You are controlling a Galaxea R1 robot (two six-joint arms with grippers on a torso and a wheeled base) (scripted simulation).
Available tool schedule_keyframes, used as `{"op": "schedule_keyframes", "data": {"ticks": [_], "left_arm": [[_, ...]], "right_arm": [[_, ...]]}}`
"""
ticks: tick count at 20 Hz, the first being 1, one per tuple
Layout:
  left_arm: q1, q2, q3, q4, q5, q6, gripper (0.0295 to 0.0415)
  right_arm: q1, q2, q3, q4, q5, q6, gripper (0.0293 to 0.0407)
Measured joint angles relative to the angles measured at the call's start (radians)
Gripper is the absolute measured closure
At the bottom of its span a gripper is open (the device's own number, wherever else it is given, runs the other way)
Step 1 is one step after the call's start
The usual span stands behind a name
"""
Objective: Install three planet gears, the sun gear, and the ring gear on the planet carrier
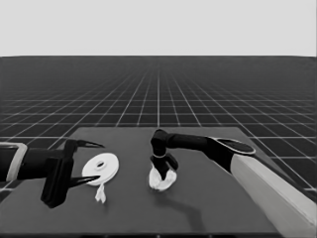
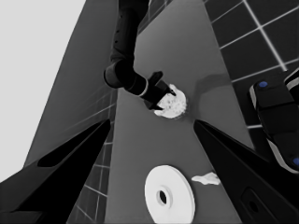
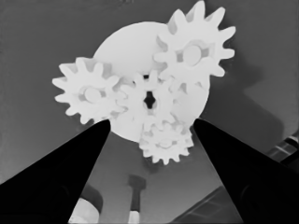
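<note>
Right pincer (image 1: 165, 168): my fingers hung spread apart, gripping nothing, over the smaller round part (image 3: 140, 51) mid-worktop, where four gears (image 3: 148, 99) sat meshed.
Left pincer (image 1: 85, 162): parked released at the left end.
Larger round part (image 1: 100, 167): waiting beside it, uninstalled, I judged.

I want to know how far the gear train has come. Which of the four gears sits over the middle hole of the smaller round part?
The gear with the open hole at the centre, meshed between the other three on the smaller round part. The right gripper hangs above it, open.
</note>
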Motion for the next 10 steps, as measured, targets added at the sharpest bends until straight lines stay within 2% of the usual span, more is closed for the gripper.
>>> {"op": "schedule_keyframes", "data": {"ticks": [4, 5, 6, 8, 10], "left_arm": [[0.0, 0.0, 0.0, 0.0, 0.0, 0.0, 0.0326], [0.0, 0.0, 0.0, 0.0, 0.0, 0.0, 0.0326], [0.0, 0.0, 0.0, 0.0, 0.0, 0.0, 0.0326], [0.0, 0.0, 0.0, 0.0, 0.0, 0.0, 0.0326], [0.0, 0.0, 0.0, 0.0, 0.0, 0.0, 0.0326]], "right_arm": [[0.0, 0.0, 0.0, 0.0, 0.0, 0.0, 0.0315], [0.048, -0.01, 0.04, 0.042, -0.027, -0.392, 0.0307], [0.086, -0.013, 0.058, 0.068, -0.038, -0.64, 0.0309], [0.12, -0.016, 0.07, 0.096, -0.042, -0.875, 0.0314], [0.13, -0.017, 0.073, 0.107, -0.042, -0.958, 0.0315]]}}
